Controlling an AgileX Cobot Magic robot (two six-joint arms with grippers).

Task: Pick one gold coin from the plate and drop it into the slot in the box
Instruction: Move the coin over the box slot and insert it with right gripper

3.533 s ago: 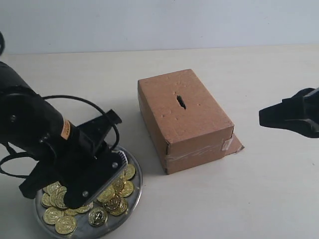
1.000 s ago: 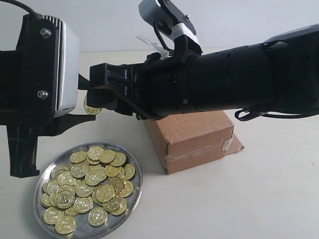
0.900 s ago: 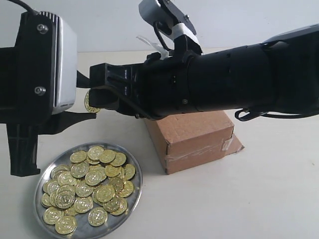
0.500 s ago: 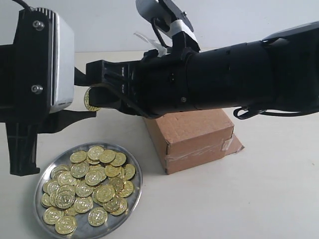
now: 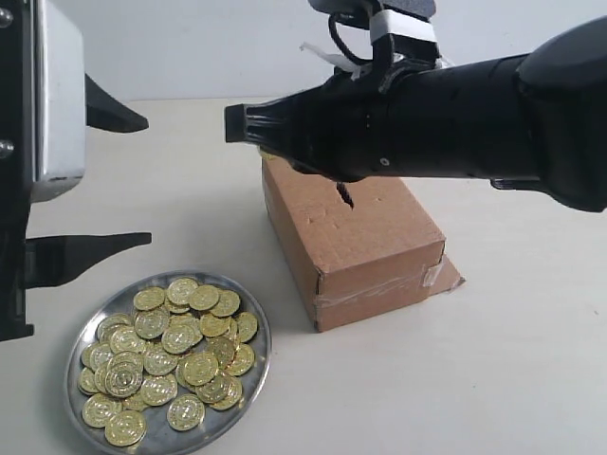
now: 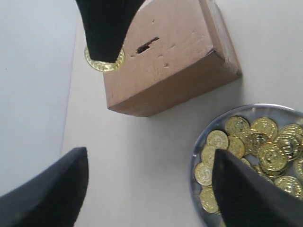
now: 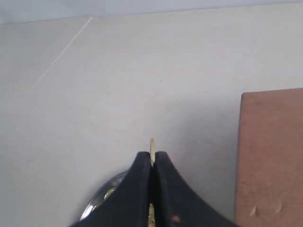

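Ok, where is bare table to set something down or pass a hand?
In the exterior view, widest bare table lies right of the box, and a strip between it and the plate. Crowded: plate heaped with coins; right gripper, holding a coin, hangs near the box's far corner; open left gripper hangs above the plate's edge.

- Table (image 5: 474, 379): bears the plate and the box.
- Plate (image 5: 263, 353): front left in the exterior view, apart from the box.
- Coins (image 5: 166, 355): heaped in the plate.
- Box (image 5: 365, 242): right of and behind the plate.
- Box slot (image 5: 344, 194): middle of the box's top face.
- Flap (image 5: 448, 276): at the box's base, right end.
- Right gripper (image 5: 230, 123): reaches from the right across the box's far end.
- Held coin (image 7: 152, 144): on edge between the right gripper's fingertips, above the table, beside the box.
- Left gripper (image 5: 148, 180): far left, above the plate, fingers spread.
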